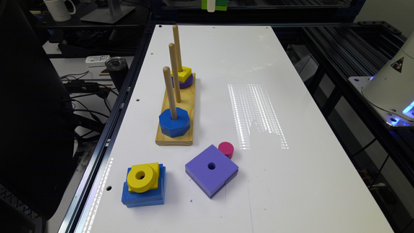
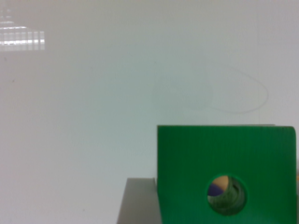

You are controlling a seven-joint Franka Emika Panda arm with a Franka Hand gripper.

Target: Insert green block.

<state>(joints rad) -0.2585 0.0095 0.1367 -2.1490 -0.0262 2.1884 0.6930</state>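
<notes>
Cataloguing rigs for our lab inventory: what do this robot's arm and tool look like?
The arm's base is a smooth white rounded shell bearing a dark triangular warning sticker. A blue light glows at its foot, above a pale mounting plate. The tool shows as a small white part.

Three pegs, nine blocks.

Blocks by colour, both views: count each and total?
Blue: 2, octagon on the near peg and square under the yellow ring
Yellow: 3, ring, square under it and hexagon
Purple: 2, square and round one under the hexagon
Pink: 1, cylinder
Green: 1, green block
Total: 9
</notes>
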